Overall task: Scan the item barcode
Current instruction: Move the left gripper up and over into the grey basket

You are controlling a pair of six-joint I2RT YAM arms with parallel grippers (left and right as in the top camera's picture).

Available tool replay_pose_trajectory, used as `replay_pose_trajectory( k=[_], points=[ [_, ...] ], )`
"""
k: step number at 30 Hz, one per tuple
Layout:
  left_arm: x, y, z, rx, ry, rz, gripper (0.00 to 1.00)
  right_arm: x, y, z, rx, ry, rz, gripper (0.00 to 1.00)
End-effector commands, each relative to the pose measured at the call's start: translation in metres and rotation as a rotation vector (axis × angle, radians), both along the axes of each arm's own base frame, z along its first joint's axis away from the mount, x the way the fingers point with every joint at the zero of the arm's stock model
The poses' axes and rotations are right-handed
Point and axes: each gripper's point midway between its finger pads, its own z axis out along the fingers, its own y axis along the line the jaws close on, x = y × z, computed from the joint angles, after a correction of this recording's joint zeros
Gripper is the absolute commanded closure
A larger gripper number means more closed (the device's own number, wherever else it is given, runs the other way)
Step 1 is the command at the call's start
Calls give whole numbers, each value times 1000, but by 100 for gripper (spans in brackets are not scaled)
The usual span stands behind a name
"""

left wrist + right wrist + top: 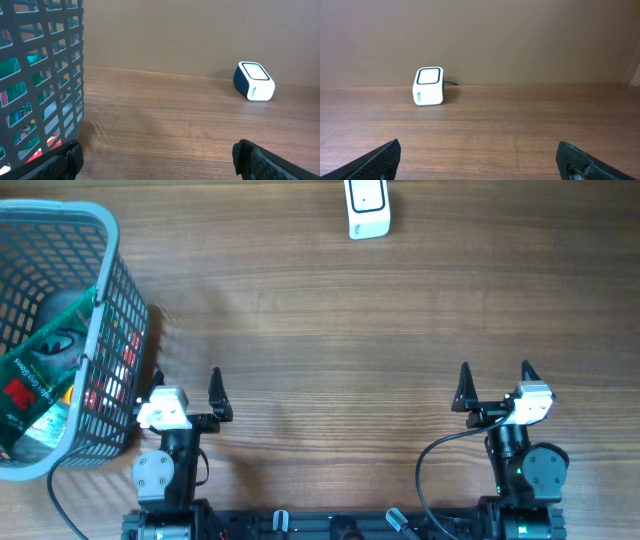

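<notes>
Currently the 2 grippers are raised above the near edge of the table (330, 320), each spread wide and holding nothing: the left gripper (186, 378) just beside the grey basket (112, 330), the right gripper (496, 370) well apart from it. Packaged items, among them a green packet (38, 368), lie inside the basket at the table's left. The white barcode scanner (367, 208) stands at the far edge.

This is looking like a mock shop checkout on a robot test bench: a scanner (367, 210) is sitting at the far edge of a wood-grain worktop (330, 340), a basket (120, 330) is holding packets (45, 365) at the left, and a left arm (165, 465) and right arm (522, 460) are standing at the near edge.
</notes>
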Motion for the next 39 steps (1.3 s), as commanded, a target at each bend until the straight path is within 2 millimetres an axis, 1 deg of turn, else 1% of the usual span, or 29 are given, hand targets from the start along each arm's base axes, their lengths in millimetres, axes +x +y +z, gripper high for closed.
replay_pose_trajectory(
  k=[1,32,33,35,36,37,39],
  points=[
    [-1,1,-1,-10,3,6,0,0,1,-1,-12,5,2,0],
    [-1,1,0,-10,-2,5,0,0,1,-1,-13,5,2,0],
    [0,-5,3,-42,-12,-26,0,0,1,-1,-12,5,2,0],
    [-2,-24,11,-111,-40,-138,0,0,1,-1,-12,5,2,0],
    [-4,-37,15,-132,-51,-214,0,0,1,-1,-13,5,2,0],
    [-11,-62,23,-135,-71,-370,0,0,1,-1,-12,5,2,0],
    [-21,-83,27,-165,-73,-499,0,0,1,-1,-13,5,2,0]
  ],
)
